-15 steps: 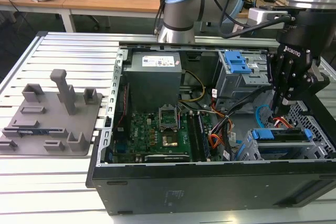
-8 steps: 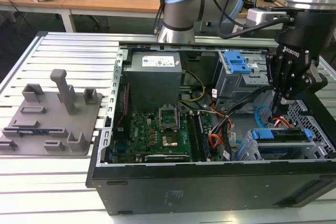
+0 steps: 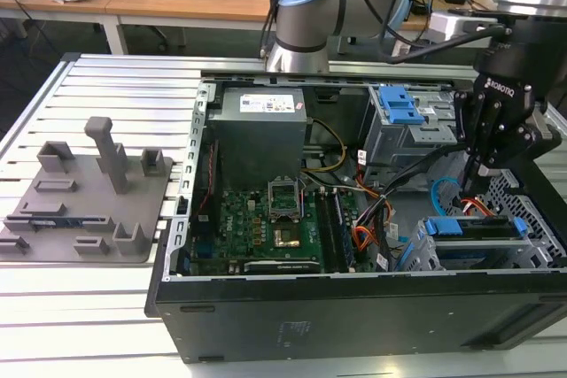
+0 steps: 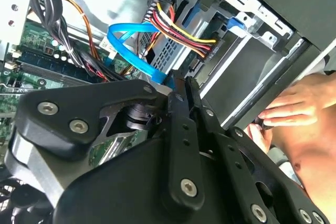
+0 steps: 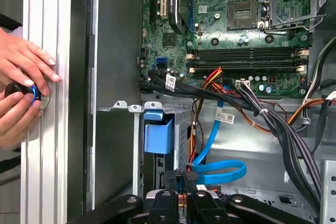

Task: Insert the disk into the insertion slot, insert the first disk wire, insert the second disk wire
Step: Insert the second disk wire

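Observation:
The disk (image 3: 469, 227), framed in its blue carrier (image 5: 157, 132), sits inside the insertion slot (image 3: 416, 252), the grey perforated cage at the case's front corner on the exterior view's right. My gripper (image 3: 478, 185) hangs just above the cage's rear. Its fingers (image 5: 202, 203) are closed on the black plug (image 5: 190, 176) of a looping blue disk wire (image 5: 220, 169). In the second wrist view the gripper (image 4: 181, 85) holds the blue wire (image 4: 131, 40) close to the cage (image 4: 247, 72). A red, yellow and black wire bundle (image 4: 184, 32) ends in a black plug (image 4: 211, 51) at the cage.
A taller bay with a blue latch (image 3: 399, 108) stands behind the cage. The motherboard (image 3: 275, 219), power supply (image 3: 261, 130) and loose cable bundles (image 5: 273, 124) crowd the case. A person's hands (image 5: 21, 90) press a button on the table beside the case. A grey fixture (image 3: 89, 192) lies on the exterior view's left.

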You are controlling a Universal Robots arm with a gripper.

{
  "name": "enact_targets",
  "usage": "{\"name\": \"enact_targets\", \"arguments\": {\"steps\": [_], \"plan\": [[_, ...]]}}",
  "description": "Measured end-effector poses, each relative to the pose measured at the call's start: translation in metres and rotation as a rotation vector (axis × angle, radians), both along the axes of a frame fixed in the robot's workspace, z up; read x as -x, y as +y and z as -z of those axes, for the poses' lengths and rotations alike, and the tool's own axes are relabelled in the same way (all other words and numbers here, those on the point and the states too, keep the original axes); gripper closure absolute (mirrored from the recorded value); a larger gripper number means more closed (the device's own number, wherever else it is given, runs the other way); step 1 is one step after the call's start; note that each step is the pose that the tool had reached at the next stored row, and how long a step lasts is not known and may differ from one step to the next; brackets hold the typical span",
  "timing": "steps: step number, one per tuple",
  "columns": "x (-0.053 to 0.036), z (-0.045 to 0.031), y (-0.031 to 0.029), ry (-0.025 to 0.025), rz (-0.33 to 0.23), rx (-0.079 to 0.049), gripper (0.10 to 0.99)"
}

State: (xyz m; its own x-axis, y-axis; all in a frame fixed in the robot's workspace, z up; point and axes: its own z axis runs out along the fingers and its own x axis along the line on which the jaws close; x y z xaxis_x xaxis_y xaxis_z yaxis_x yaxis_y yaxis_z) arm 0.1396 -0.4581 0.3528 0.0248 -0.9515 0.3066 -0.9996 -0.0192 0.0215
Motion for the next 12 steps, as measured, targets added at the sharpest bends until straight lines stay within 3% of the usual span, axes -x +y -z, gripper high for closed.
{"name": "enact_targets", "arguments": {"steps": [2,5,8,10,12], "plan": [[0.0,0.0001,-0.002,0.0001,0.0,-0.035,0.925],[0.0,0.0,-0.0063,-0.0028,0.0,-0.143,0.925],[0.0,0.0001,-0.0105,-0.0049,0.0,-0.203,0.925],[0.0,0.0,-0.0109,-0.005,0.0,-0.207,0.925],[0.0,0.0001,-0.0157,-0.0051,0.0,-0.21,0.925]]}}
